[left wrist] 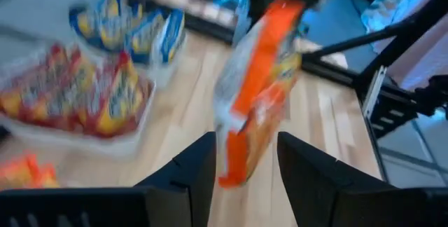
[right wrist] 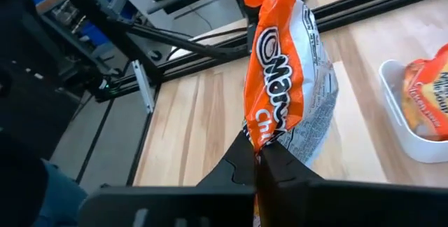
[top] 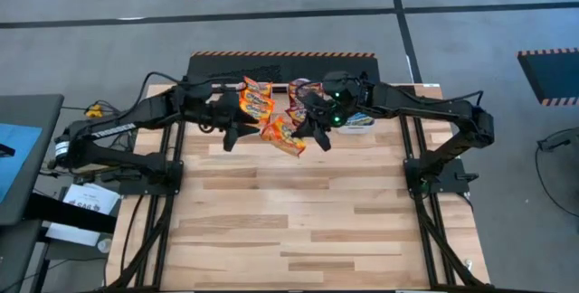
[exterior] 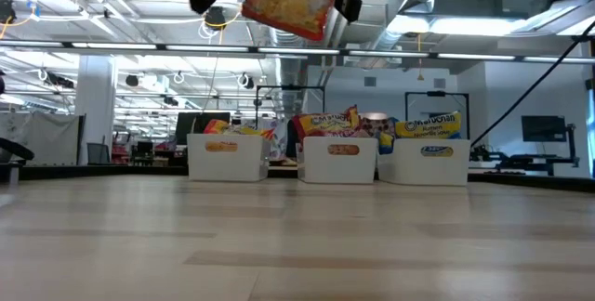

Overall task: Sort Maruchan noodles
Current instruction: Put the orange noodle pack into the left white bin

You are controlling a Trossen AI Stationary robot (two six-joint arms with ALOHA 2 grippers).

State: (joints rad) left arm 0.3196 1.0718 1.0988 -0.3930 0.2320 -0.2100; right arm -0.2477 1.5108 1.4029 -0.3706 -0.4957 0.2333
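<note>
Noodles, an orange pack, hang pinched in our right gripper near the table's back edge; our spread left gripper should close gently.

Both arms are matte black, built of slim tubular links joined by bulkier rounded joints, with black cables running along them. The right arm shows small green lights glowing near its wrist. Each gripper ends in two flat, dark, wedge-shaped fingers with squared edges.

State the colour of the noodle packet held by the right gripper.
Orange, with white lettering; the noodle packet shows best in the right wrist view, pinched in the right gripper.
</note>
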